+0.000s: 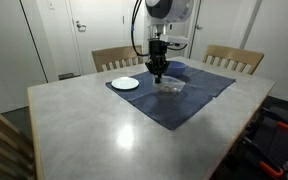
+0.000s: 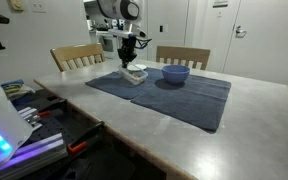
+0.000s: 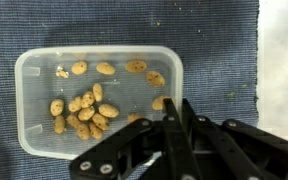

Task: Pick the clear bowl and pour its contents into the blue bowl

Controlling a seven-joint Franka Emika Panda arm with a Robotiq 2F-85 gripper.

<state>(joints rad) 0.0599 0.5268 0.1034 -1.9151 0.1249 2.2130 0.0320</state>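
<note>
On the dark blue cloth mat [image 2: 174,95], the clear squarish plastic bowl [image 3: 34,85] of tan nuggets [image 3: 84,110] sits just left of the round solid blue bowl [image 2: 175,74]. The gripper [image 3: 176,103] looks pinched together on its right wall, probably so it can tip it. The linkage hides the actual contact, though.

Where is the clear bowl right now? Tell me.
In an exterior view the clear bowl sits on the dark blue mat, beside the blue bowl, with the gripper right over it.
</note>
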